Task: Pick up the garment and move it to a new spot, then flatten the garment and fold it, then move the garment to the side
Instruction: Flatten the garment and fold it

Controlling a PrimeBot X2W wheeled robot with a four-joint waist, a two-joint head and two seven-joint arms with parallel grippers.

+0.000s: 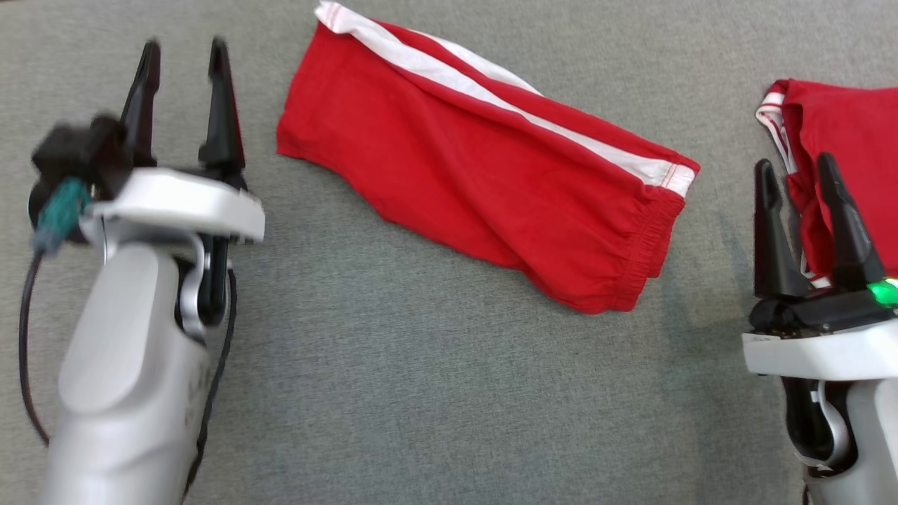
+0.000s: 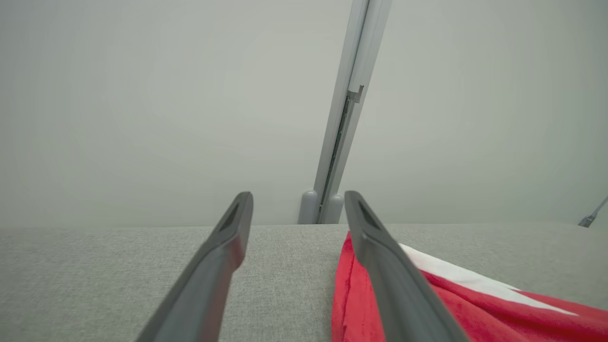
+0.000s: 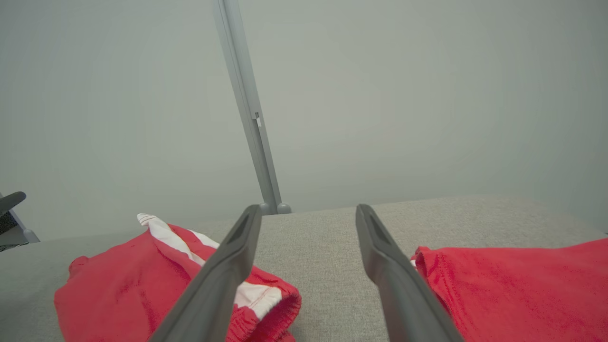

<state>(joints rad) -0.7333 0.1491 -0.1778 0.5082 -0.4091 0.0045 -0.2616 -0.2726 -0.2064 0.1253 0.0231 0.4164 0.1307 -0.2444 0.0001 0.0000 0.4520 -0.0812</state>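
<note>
A second red garment (image 1: 852, 133) is cut off at the right, partly hidden by the right gripper (image 1: 794, 163). The folded garment (image 1: 484, 161) is laid mid-worktop (image 1: 421, 393), toward the far edge, between that gripper and the left gripper (image 1: 184, 44). Both are held spread apart and empty.

Red garment (image 1: 456, 189) with white stripes; second red garment (image 1: 849, 154); grey fabric surface (image 1: 421, 393)

The second red garment (image 1: 852, 140) runs off the head view's right edge and is partly hidden behind the fingers of the right gripper (image 1: 794, 163), so its kind cannot be told. The left gripper (image 1: 184, 45) is blurred around the black block (image 1: 81, 151) at its wrist. In the left wrist view the red shorts (image 2: 475, 308) are cut by the bottom edge and partly covered by a finger, and a grey object (image 2: 591, 217) at the right edge is too small to identify.
</note>
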